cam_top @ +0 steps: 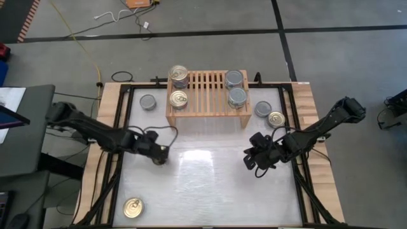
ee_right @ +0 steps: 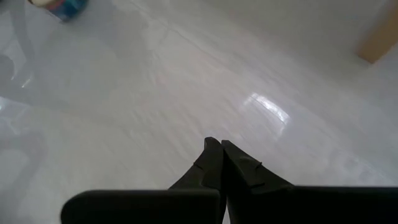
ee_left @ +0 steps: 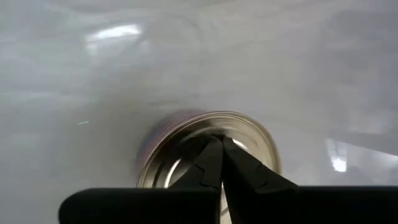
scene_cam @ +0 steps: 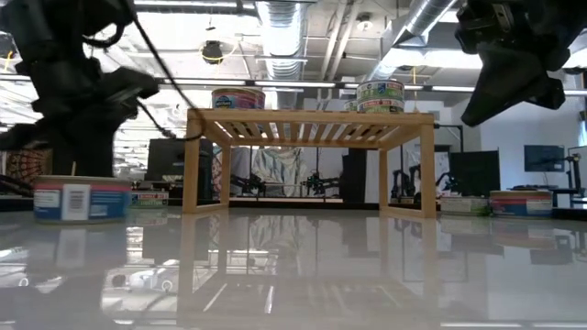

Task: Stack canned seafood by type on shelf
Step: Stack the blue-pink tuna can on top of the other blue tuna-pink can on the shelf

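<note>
White table [cam_top: 210, 191] holds the wooden shelf [cam_top: 206, 113] at the far end, with four cans on top. Other cans sit around it. The left gripper [ee_left: 219, 144] is pinched shut on a gold-topped can [ee_left: 249, 134]. It already has hold of the can. The right gripper [ee_right: 216, 149] waits shut and empty
</note>
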Robot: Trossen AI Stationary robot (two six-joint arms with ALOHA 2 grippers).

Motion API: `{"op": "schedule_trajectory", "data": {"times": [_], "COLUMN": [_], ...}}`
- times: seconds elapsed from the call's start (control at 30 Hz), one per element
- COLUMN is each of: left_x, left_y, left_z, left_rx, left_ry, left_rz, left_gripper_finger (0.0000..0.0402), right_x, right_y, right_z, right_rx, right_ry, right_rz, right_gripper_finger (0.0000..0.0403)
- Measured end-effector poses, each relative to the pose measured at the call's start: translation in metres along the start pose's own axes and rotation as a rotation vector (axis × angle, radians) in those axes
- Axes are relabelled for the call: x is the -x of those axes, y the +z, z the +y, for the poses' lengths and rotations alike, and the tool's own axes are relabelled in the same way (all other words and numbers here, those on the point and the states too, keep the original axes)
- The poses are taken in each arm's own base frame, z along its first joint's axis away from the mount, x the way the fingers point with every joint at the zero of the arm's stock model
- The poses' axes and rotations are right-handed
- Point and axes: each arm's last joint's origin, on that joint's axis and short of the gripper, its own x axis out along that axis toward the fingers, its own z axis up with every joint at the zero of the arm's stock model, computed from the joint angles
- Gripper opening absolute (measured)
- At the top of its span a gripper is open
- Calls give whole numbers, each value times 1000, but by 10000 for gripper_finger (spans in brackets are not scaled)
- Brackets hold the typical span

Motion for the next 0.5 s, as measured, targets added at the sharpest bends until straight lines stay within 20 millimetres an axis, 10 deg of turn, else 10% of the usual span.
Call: {"op": "schedule_trajectory", "data": {"times": [0.5], "left_x": [-60], "left_y": [-14], "left_z": [-123], "left_rx": [-303], "left_ry": [-151], "left_rz": [25], "left_gripper_finger": [0], "right_x": [0], "right_y": [0], "right_z": [0], "right_rx": [13], "right_ry": [6], "right_rz": [11], "right_gripper_finger": [28]}}
